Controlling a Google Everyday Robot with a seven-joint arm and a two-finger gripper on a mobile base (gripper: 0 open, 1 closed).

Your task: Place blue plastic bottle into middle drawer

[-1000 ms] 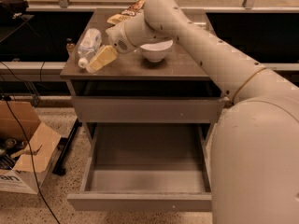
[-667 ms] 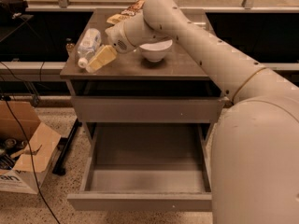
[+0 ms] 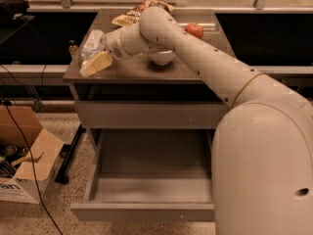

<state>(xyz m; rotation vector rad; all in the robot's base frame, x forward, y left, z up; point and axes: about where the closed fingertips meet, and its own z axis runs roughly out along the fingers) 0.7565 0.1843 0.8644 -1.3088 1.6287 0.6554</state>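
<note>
Gripper (image 3: pixel 93 52) over cabinet top's (image 3: pixel 146 71) left edge, fingers open beside bottle (image 3: pixel 91 42), drawer (image 3: pixel 146 212) open below.

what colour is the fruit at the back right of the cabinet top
Red apple, camera view; gripper at front left, beside the blue plastic bottle.

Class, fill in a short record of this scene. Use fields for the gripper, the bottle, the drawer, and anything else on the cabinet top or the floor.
gripper: over the left end of the cabinet top, against the bottle
blue plastic bottle: tilted at the gripper; resting on the cabinet top; not yet in the drawer
middle drawer: pulled open, inside bare
drawer front above: shut
also on top: white bowl, red apple, snack bag
floor, left: open cardboard box
</note>
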